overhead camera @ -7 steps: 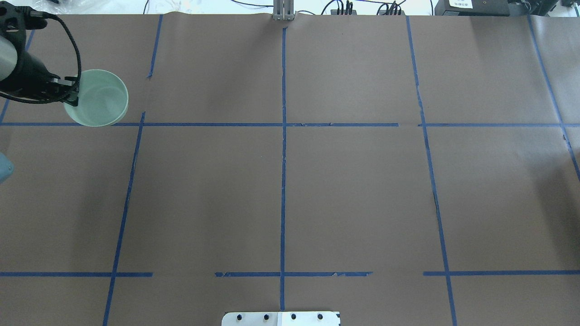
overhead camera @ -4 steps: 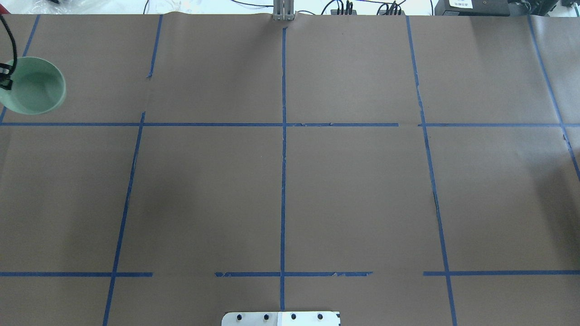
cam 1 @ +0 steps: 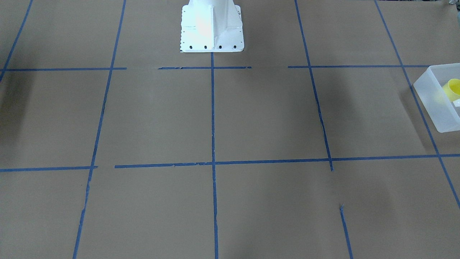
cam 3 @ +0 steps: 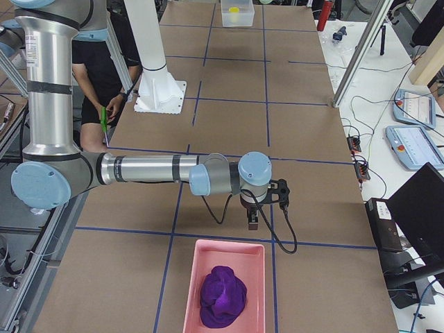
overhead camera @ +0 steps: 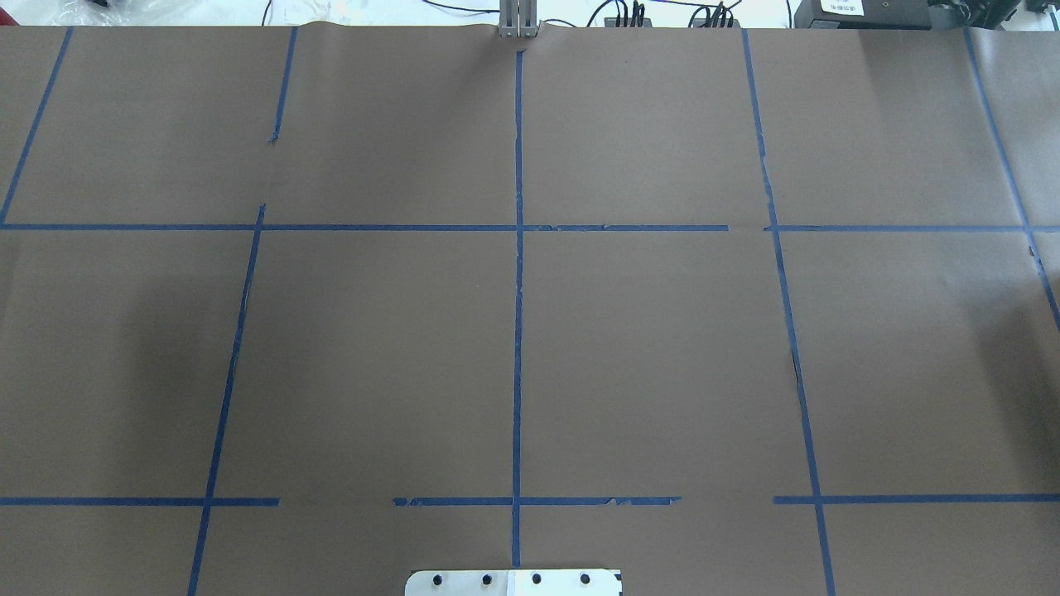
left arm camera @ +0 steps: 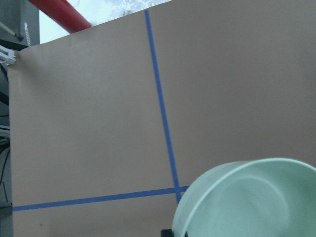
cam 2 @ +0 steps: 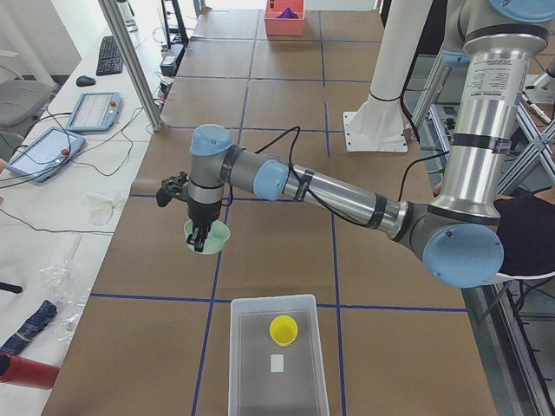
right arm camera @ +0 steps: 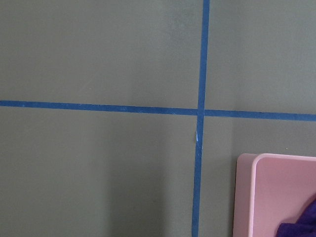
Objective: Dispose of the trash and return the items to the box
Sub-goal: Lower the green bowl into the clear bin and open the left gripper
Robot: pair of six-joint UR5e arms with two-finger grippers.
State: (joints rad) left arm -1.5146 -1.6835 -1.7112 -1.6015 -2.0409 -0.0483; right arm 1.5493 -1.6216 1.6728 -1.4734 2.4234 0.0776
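The pale mint-green bowl (cam 2: 208, 236) hangs in my left gripper (cam 2: 200, 239), which grips its rim over the table, short of the box. In the left wrist view the bowl (left arm camera: 252, 202) fills the lower right, with a dark fingertip (left arm camera: 167, 232) at its rim. The frosted white box (cam 2: 277, 355) stands at the table's left end with the yellow cup (cam 2: 283, 329) inside; both also show in the front view, the box (cam 1: 433, 108) and the cup (cam 1: 453, 89). My right gripper (cam 3: 252, 223) hovers by the pink tray; I cannot tell whether it is open or shut.
A pink tray (cam 3: 208, 253) holding a purple cloth (cam 3: 223, 295) sits at the table's right end; its corner (right arm camera: 269, 197) shows in the right wrist view. A red cylinder (cam 2: 26, 371) and tablets lie off the table's far side. The robot base (cam 1: 211, 27) stands mid-table.
My left gripper has carried the mint-green bowl leftward out of the overhead view. Nothing else on the table has moved.
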